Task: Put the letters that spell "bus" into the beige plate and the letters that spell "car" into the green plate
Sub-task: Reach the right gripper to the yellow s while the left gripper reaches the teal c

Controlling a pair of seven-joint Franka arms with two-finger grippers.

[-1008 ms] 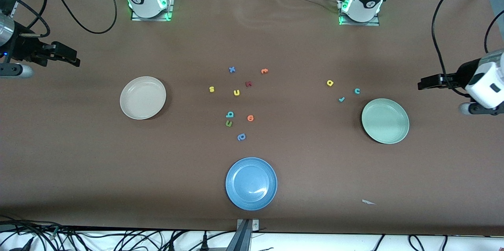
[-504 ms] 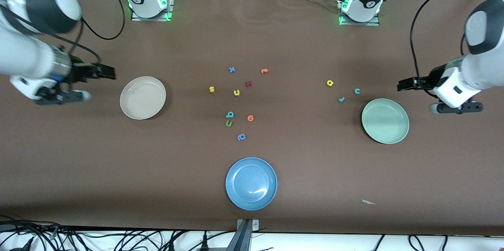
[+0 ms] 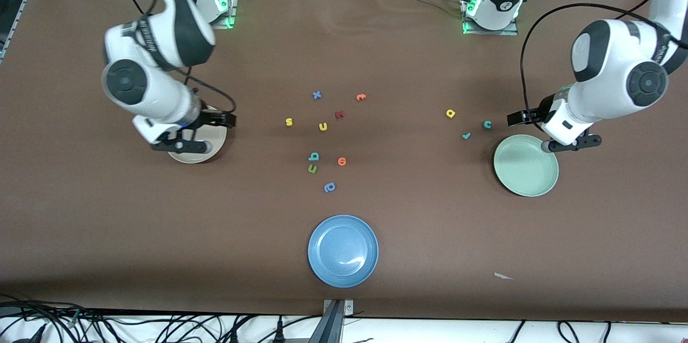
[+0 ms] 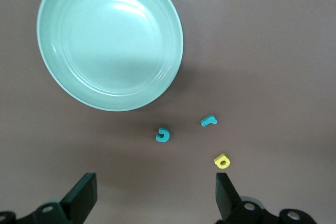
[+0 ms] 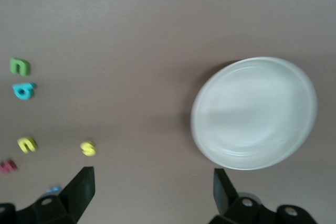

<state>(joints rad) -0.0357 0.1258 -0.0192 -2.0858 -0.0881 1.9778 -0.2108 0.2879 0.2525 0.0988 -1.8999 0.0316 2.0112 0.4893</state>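
Both arms swing in from table ends within last second. Right gripper [image 3: 224, 120] now hangs over beige plate [image 3: 189, 156], jaws wide, empty. Left gripper [image 3: 517, 117] sits above rim of green plate [image 3: 526, 166], jaws wide, empty.

We see the yellow "s" [image 3: 289, 122], yellow "u" [image 3: 323, 127] and teal-blue "b" [image 3: 314, 157] untouched mid-table. Teal "c" [image 3: 487, 124], teal "r" [image 3: 466, 136] and yellow "a" [image 3: 450, 113] lie near green plate. Both plates look empty, though arm hides part of beige one.

We judge: approach under way, no letter moved yet.

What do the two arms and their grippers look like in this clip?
Both arms are glossy white with black joint bands, round dark joint caps and looping black cables. Green lights glow at both bases. The left gripper and right gripper have black two-finger jaws.
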